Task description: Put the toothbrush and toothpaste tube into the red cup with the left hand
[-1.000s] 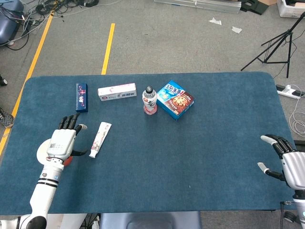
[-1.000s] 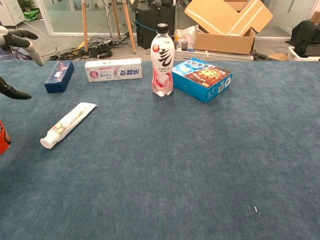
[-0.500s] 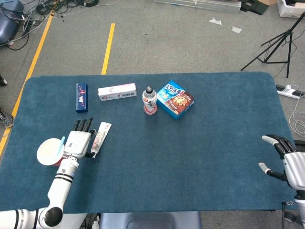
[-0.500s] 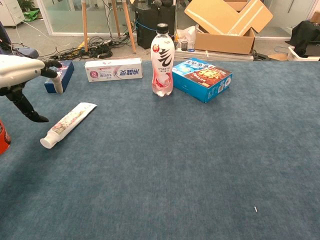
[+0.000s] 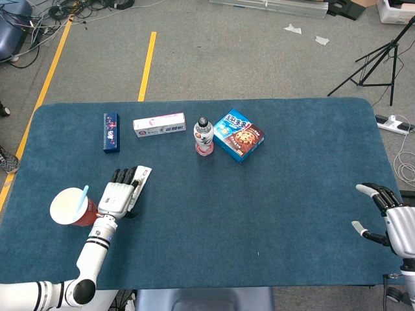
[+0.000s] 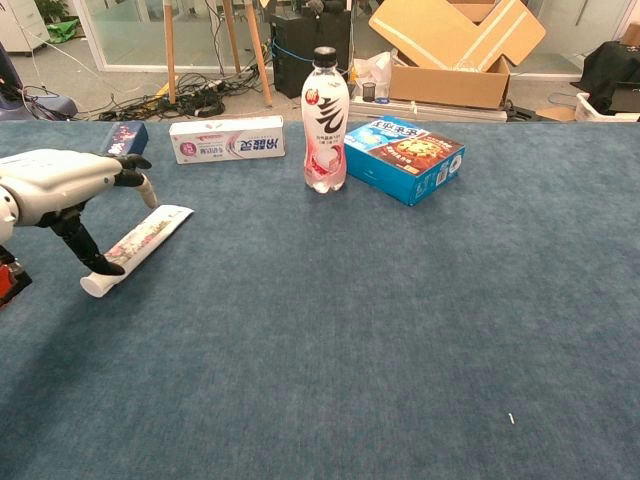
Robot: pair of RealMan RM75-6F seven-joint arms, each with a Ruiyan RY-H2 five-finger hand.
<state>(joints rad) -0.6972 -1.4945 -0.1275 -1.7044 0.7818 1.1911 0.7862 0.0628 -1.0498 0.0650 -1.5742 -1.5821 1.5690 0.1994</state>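
One item remains: the toothpaste tube (image 6: 140, 247), near the table's (image 5: 272, 214) left edge beside the red cup (image 5: 71, 207), under the spread, empty left hand (image 5: 119, 196). It should be gripped mid-body and tipped cap-down beside the toothbrush (image 5: 82, 196).

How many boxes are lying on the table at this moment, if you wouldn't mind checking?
3, all along the far side: dark blue box at left, white toothpaste box beside it, cookie box right of the bottle.

The left robot hand (image 5: 119, 196) hides part of the toothpaste tube (image 5: 142, 173); the chest view's edge crops the red cup (image 6: 8, 282).
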